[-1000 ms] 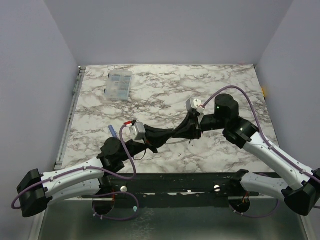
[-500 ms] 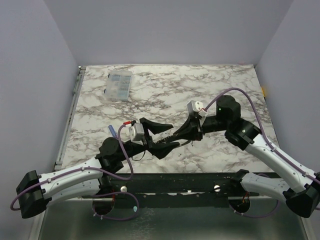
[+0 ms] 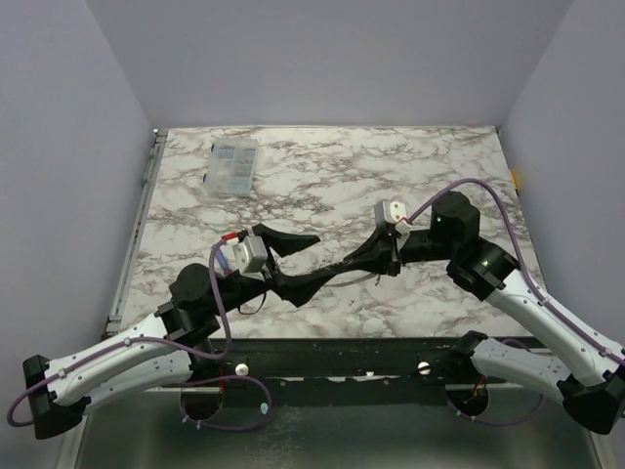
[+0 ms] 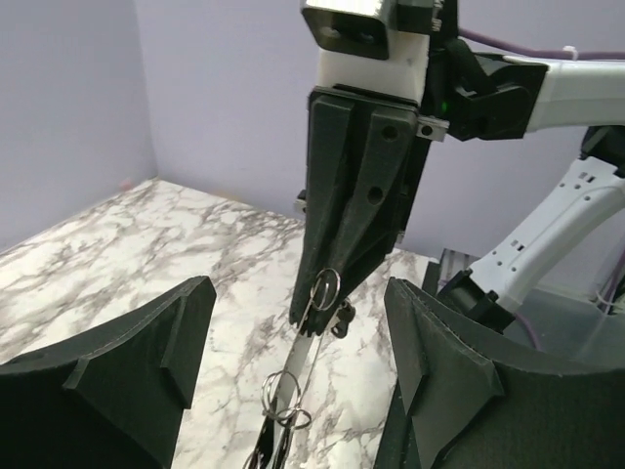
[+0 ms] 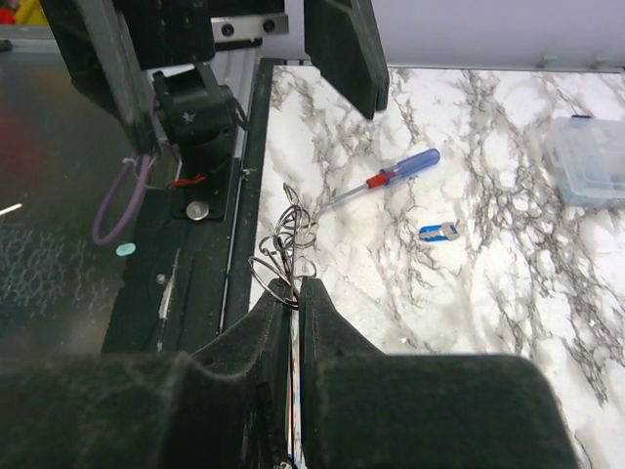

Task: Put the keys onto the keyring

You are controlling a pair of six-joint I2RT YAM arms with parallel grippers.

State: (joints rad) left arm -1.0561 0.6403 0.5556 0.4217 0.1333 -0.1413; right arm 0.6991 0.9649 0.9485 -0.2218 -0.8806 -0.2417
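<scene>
My right gripper (image 5: 298, 283) is shut on the keyring (image 5: 288, 234), whose thin metal rings stick out past its fingertips. In the left wrist view the same rings and pale band (image 4: 293, 366) hang down from the right gripper's tips (image 4: 317, 303), with a small dark piece beside them. My left gripper (image 4: 300, 298) stands open, one finger on either side of the keyring without touching it. From above, the left gripper (image 3: 314, 259) faces the right gripper (image 3: 344, 269) over the near middle of the table. One blue-headed key (image 5: 439, 231) lies flat on the marble.
A screwdriver (image 5: 386, 178) with a blue and red handle lies near the key. A clear plastic box (image 3: 234, 166) sits at the far left of the marble table (image 3: 322, 176). A black rail (image 3: 371, 357) runs along the near edge between the arm bases.
My left gripper has opened, let go of the keyring and drawn back to the left. My right gripper stays shut on the keyring and has shifted slightly right.
</scene>
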